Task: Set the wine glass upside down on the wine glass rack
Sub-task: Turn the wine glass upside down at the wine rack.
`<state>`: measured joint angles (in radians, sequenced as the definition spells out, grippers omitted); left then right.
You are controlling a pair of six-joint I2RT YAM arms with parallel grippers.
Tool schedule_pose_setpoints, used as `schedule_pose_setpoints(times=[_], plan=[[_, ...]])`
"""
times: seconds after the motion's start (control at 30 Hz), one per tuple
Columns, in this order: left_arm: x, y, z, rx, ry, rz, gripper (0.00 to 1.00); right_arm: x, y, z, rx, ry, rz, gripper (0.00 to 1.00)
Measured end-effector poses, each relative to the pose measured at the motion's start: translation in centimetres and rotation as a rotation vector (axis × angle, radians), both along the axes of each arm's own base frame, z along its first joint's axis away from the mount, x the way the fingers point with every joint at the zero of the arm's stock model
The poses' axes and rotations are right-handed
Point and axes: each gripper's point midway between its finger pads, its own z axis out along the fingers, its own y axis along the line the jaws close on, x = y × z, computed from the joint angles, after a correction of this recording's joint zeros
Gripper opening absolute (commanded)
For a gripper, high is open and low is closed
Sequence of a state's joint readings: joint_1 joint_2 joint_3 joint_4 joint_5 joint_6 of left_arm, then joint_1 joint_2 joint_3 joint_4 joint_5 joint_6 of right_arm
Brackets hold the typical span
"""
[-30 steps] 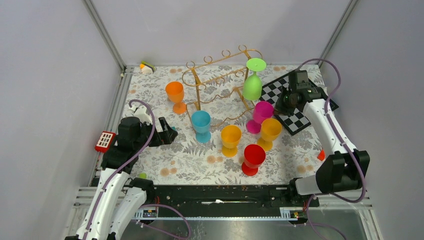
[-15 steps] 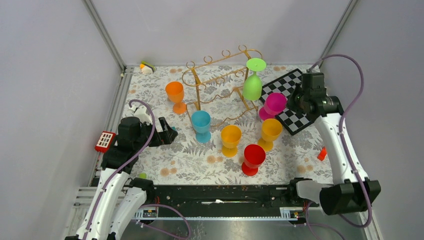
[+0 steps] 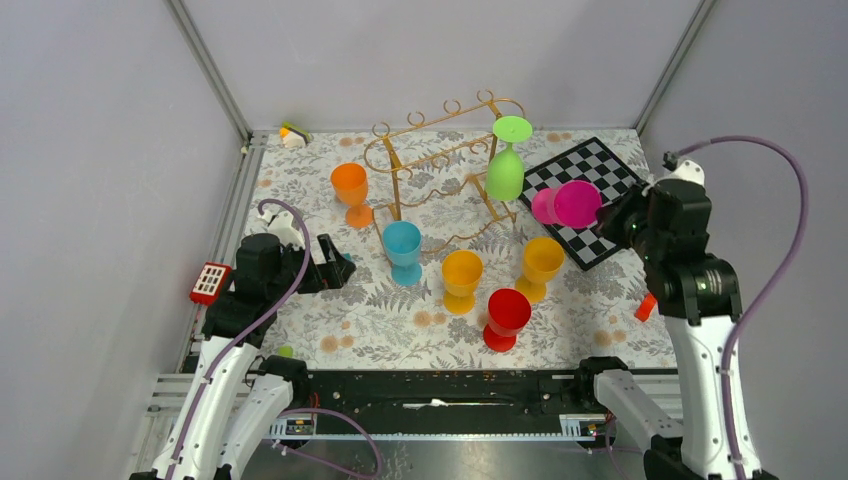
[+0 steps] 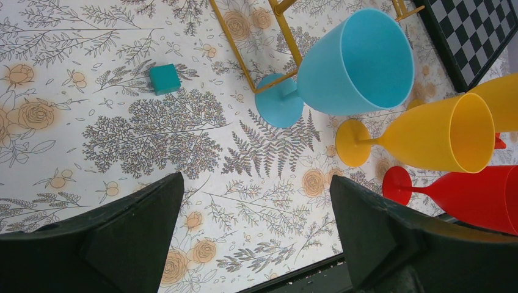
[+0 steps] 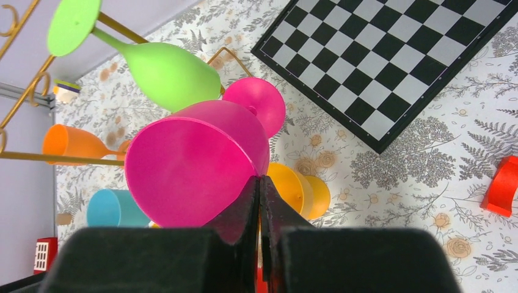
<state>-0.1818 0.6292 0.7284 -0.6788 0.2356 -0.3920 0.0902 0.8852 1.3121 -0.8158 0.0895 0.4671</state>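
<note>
**Magenta wine glass** [image 3: 572, 203]: in the right-centre of the top view, held off the table above the near-left corner of the checkerboard [image 3: 600, 165].
- It lies roughly on its side, with the long axis running left-right in the frame.
- The foot points left toward the rack. The mouth points right toward the wrist.
- It is not yet inverted.

**Right gripper** [image 3: 610, 215]: jaws together, pinching the bowl wall at the rim. In the wrist view the fingertips meet on the lower right edge of the bowl [image 5: 195, 165], and the foot disc shows beyond it.

**Green wine glass** [image 3: 506, 172]: just left of the magenta glass. It hangs foot-up at the right end of the gold wine glass rack [image 3: 394, 185], which fills the upper centre. The top rail left of the green glass looks free.

**Step in hand (judged):** carry-and-turn, partway from pickup to hanging.

**Next move (judged):**
- Roll the wrist further until the foot is uppermost.
- Travel left and slide the stem into an open stretch of rail so the foot rests on the wires.
- Keep clear of the green glass. A rim pinch offers little hold, so go slowly.

**Lower centre:** blue [image 3: 403, 245], two yellow, red and orange glasses stand upright on the floral cloth.

**Left gripper** [image 3: 335, 262]: centre-left, jaws wide apart, holding nothing, well above the cloth.
</note>
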Motion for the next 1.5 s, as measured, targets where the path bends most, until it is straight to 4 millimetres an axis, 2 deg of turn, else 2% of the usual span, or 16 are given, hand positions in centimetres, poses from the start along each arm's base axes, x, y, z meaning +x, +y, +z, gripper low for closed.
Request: schedule_pose_setpoints(times=[0.37, 0.57, 0.83, 0.93, 1.2, 1.5], plan=[[0.0, -0.1, 0.0, -0.002, 0.002, -0.004, 0.99, -6.1, 0.5, 3.6, 0.073, -0.129, 0.03, 0.0], [0.0, -0.1, 0.0, -0.002, 0.002, -0.004, 0.99, -8.6, 1.0, 3.5, 0.1, -0.155, 0.062, 0.0], [-0.3, -0.5, 0.0, -0.017, 0.01, -0.026, 0.98, -10.0, 2.3, 2.6, 0.141, -0.136, 0.13, 0.0], [-0.8, -1.1, 0.4, -0.049, 0.031, -0.051, 0.97, -10.4, 3.1, 2.1, 0.165, -0.119, 0.168, 0.0], [-2.0, -3.6, 3.2, -0.209, 0.054, -0.111, 0.96, -11.4, 4.8, 1.2, 0.232, -0.077, 0.247, 0.0], [-4.7, -8.0, 5.6, -0.353, 0.129, -0.264, 0.94, -12.6, 6.7, 0.3, 0.323, -0.036, 0.326, 0.0]])
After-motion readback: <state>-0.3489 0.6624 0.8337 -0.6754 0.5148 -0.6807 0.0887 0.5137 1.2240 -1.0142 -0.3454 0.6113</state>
